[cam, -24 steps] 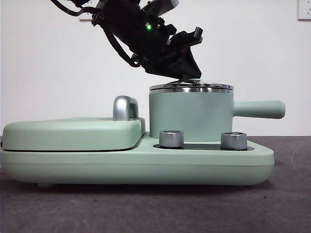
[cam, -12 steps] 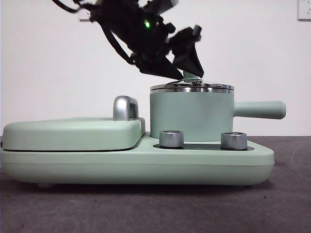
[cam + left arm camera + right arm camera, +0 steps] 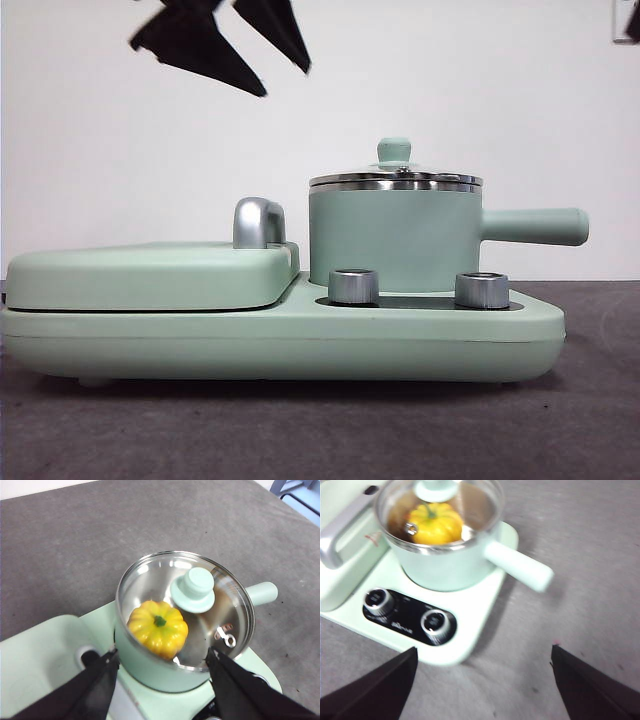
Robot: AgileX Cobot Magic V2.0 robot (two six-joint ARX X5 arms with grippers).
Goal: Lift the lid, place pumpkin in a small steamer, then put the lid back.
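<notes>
Your small steamer [image 3: 393, 238] sits on the right half of the cooker base [image 3: 280, 335], its long handle running out away from the griddle cover [image 3: 150, 272]. The lid [image 3: 395, 180] lies flat on the rim, nothing touching it. The left gripper [image 3: 162, 672] hangs high above and to the griddle side, jaws wide apart and empty — it is the nearer arm, so any retreat goes up and away from the knob [image 3: 193, 589]. The right gripper [image 3: 482, 680] waits off to the side, jaws spread too. Only the wrist views show you the pumpkin [image 3: 158, 629] — inside the pot, under glass; by the look of it, the job is done.
</notes>
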